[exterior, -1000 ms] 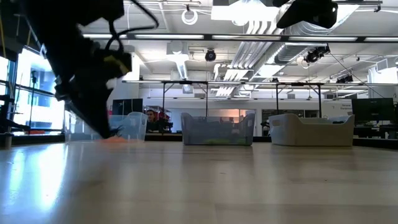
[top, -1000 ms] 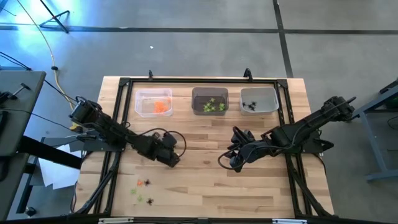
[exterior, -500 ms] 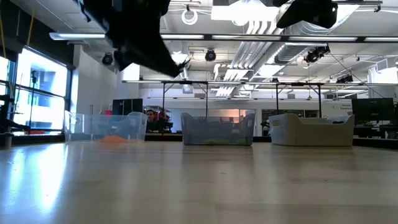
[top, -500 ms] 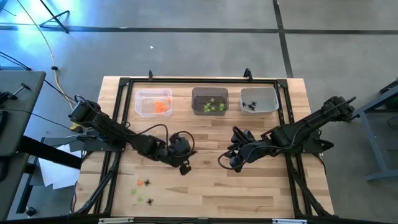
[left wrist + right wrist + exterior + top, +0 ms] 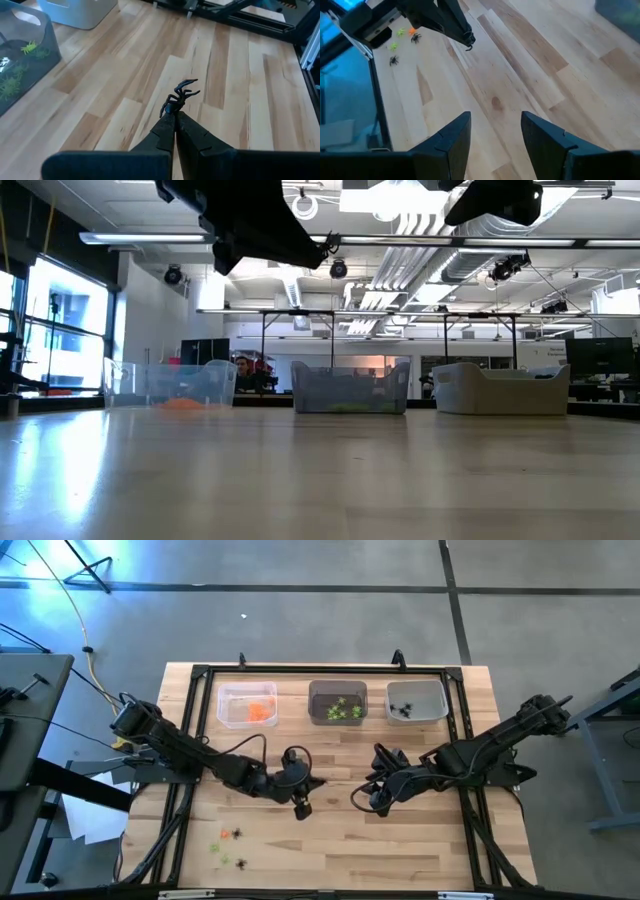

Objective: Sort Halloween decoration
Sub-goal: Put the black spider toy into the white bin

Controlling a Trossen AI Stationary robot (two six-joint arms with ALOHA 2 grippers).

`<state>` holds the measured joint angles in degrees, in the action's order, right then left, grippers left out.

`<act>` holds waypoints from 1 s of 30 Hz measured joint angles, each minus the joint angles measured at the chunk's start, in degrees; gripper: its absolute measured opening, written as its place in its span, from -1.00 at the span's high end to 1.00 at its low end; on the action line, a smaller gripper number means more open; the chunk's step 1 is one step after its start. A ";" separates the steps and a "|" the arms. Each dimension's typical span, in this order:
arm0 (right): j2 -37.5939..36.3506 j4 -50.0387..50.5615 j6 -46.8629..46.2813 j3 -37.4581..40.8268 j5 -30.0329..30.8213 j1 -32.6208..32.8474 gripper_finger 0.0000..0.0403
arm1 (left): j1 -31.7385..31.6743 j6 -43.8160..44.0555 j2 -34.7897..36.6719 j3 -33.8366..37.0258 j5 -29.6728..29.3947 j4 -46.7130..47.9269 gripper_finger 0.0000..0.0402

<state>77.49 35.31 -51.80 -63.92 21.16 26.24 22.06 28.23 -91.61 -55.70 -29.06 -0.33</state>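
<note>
High view first: the left end effector [image 5: 302, 808] has swung from the table's [image 5: 330, 850] near-left toward its middle, pinching a spindly black plastic spider [image 5: 179, 93] above pale wood planks. Right end effector [image 5: 372, 802] waits beside it, spread apart. Farther back, three translucent bins [image 5: 247, 704] hold sorted trinkets.

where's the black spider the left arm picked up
The black spider is pinched in the left gripper, held above the bare wood mid-table, short of the middle bin of green pieces.
</note>
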 joint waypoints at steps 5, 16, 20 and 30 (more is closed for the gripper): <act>-0.01 0.00 5.54 0.01 4.95 0.00 0.15 | 0.11 0.04 0.00 0.00 0.02 -1.26 1.00; 0.00 -0.04 4.62 0.00 4.62 -0.01 0.15 | 0.07 -2.47 0.02 0.00 -0.09 -5.15 1.00; 0.00 -0.18 -0.06 0.00 8.24 -0.52 0.15 | 0.07 -3.37 0.04 0.00 -0.15 -6.24 1.00; 0.72 -0.13 -6.57 0.00 10.00 -2.39 0.15 | 0.07 -4.45 0.07 0.00 -0.24 -6.95 1.00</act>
<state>78.22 35.18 -58.38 -63.92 31.16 23.85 22.13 23.78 -91.55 -55.70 -29.30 -7.28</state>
